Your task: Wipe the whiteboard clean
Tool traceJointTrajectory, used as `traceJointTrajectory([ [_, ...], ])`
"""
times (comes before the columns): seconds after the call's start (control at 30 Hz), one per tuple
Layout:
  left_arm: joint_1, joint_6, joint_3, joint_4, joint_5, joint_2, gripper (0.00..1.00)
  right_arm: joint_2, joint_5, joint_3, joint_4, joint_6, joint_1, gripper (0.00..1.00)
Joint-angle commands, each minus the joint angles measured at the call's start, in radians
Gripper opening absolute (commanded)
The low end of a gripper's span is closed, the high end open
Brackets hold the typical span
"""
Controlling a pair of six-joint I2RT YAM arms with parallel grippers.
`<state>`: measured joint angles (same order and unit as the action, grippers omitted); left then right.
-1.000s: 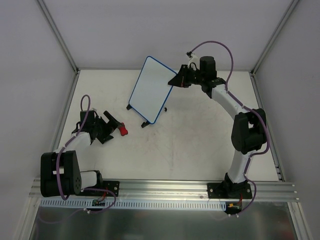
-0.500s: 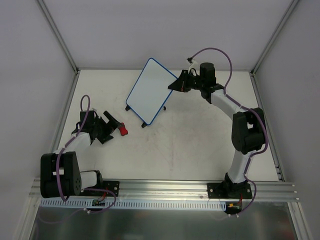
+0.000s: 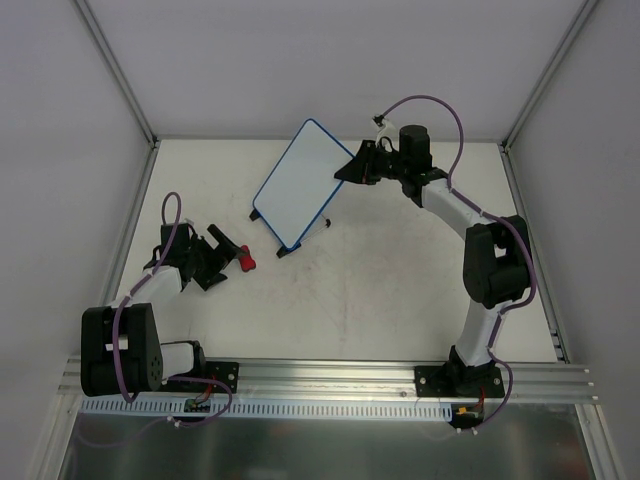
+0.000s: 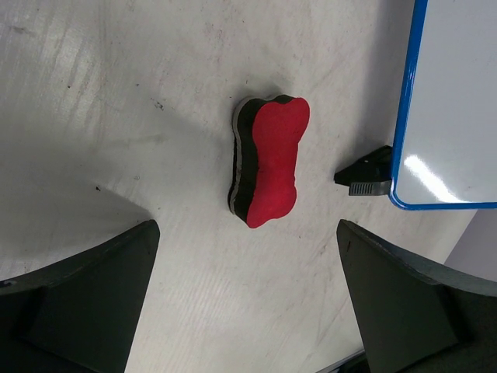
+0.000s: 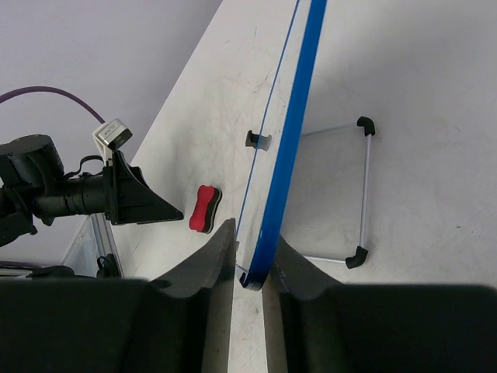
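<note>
The whiteboard (image 3: 297,183), white with a thin blue frame, stands tilted at the back middle of the table. My right gripper (image 3: 352,168) is shut on its right edge; in the right wrist view the blue frame (image 5: 287,151) runs between my fingers. A red bone-shaped eraser (image 3: 245,259) lies on the table left of the board, and shows in the left wrist view (image 4: 273,159) and the right wrist view (image 5: 203,208). My left gripper (image 3: 222,250) is open, its fingers (image 4: 93,303) wide apart, just short of the eraser.
The board's wire stand with black feet (image 5: 363,194) shows behind it. A black foot (image 4: 365,175) of the board sits near the eraser. Grey walls and metal posts (image 3: 115,70) enclose the table.
My right gripper has moved the whiteboard's top edge a little right and down, turning the board slightly; its lower corner has shifted a little left. The left arm and eraser have not moved.
</note>
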<state>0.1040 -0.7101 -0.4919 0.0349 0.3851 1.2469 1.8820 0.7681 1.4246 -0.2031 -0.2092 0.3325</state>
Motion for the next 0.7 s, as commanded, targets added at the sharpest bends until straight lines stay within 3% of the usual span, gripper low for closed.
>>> traceJointTrajectory([
  [0.0,-0.009,0.024,0.003,-0.001,0.009,-0.027,0.99,-0.052,0.043,0.004,-0.071,0.014,0.0,0.25],
  [0.3,-0.009,0.027,0.006,-0.001,0.009,-0.024,0.99,-0.06,0.036,-0.019,-0.071,0.03,-0.003,0.26],
  [0.47,-0.007,0.028,0.006,-0.001,0.009,-0.027,0.99,-0.051,0.023,-0.015,-0.07,0.034,-0.001,0.03],
  [0.67,-0.009,0.031,0.009,-0.001,0.008,-0.03,0.99,-0.04,0.028,0.031,-0.059,0.019,-0.003,0.0],
])
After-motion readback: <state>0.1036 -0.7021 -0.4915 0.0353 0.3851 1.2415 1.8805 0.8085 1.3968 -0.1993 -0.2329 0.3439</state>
